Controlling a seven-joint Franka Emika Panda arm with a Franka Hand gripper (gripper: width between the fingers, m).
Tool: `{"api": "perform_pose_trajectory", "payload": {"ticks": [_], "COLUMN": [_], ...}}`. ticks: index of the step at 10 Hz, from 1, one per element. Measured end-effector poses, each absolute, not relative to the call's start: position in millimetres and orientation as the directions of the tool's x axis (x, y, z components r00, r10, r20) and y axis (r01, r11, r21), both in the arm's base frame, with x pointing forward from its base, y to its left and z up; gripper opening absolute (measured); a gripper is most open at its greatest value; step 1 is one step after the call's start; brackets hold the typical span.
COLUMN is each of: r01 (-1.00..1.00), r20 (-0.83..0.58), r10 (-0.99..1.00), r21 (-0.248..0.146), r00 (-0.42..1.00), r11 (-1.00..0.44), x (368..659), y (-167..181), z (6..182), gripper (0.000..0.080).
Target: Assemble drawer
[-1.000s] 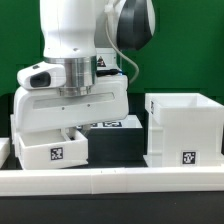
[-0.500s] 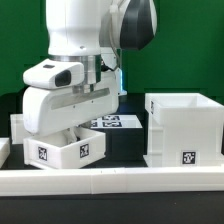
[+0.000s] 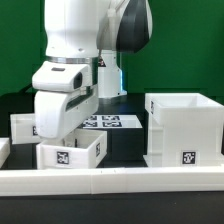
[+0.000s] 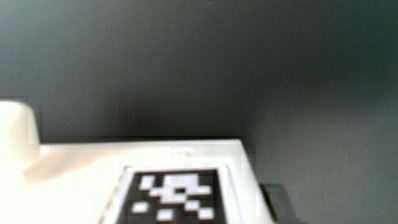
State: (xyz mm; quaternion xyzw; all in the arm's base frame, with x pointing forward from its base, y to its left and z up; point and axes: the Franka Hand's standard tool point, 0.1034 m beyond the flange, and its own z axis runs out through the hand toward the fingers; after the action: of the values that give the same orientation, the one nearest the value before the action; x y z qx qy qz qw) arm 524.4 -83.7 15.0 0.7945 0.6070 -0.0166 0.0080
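Observation:
My gripper (image 3: 62, 134) points straight down over a small white drawer tray (image 3: 72, 152) at the exterior view's left and looks shut on its wall. The fingertips are hidden behind the tray. The tray's front shows two black-and-white tags and rests close to the table, turned at an angle. In the wrist view the tray's wall (image 4: 80, 170) with a tag fills the near edge, with one dark finger (image 4: 269, 197) beside it. A second small tray (image 3: 20, 128) stands behind it. The large cube-like casing (image 3: 183, 128) stands open-topped at the exterior view's right.
The marker board (image 3: 108, 122) lies flat on the dark table between the trays and the casing. A long low white rail (image 3: 120, 180) runs along the front edge. A green wall stands behind.
The arm has turned its wrist almost in place. The small tray has turned with it, so that two tags show.

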Motion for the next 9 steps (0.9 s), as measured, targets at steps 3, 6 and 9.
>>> {"api": "perform_pose_trajectory", "payload": {"ticks": [3,6,9], "r01": [0.998,0.999,0.999], "r20": [-0.059,-0.065,-0.055], "r10": [0.996,0.998,0.998], "r21": [-0.024,-0.031,-0.029], "r00": [0.062,-0.009,0.033], "r11": [-0.063,0.007,-0.034], "x": [524,523,535], "y": [-78,-74,-40], "z": [13.9,12.4,16.3], "gripper": [0.0041,0.0041,0.0041]}}
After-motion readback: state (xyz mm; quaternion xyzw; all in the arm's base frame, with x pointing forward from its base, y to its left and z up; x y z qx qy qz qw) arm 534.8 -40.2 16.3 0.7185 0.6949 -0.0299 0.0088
